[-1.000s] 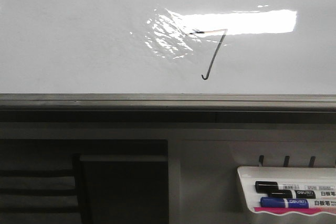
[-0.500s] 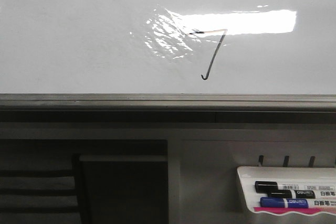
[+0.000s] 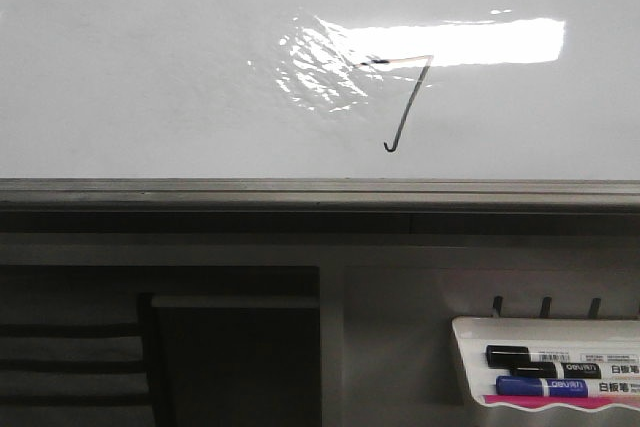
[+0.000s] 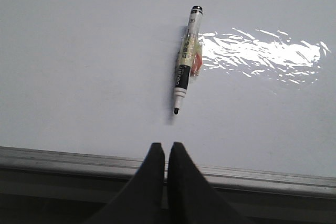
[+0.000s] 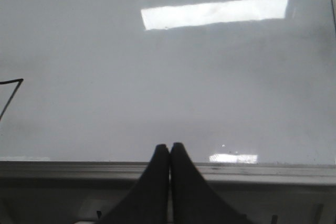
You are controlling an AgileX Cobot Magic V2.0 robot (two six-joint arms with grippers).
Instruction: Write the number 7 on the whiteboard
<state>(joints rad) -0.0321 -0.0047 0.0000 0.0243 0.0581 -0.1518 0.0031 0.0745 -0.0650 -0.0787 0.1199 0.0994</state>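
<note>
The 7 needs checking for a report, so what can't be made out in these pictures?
- 7: top stroke washed out by glare, front view.
- 7: cut off by the picture's edge, right wrist view.
- Markers in tray: cut off by the edge; labels too small.

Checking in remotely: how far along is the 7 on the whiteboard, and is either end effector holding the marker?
The number 7 looks finished on the whiteboard: top stroke, slanted stem and a small hook at the foot. Nothing is in hand: the left end effector and right end effector are both shut and empty. An uncapped black marker lies on the board in the left wrist view. Little seems left, perhaps only stowing the marker.
</note>
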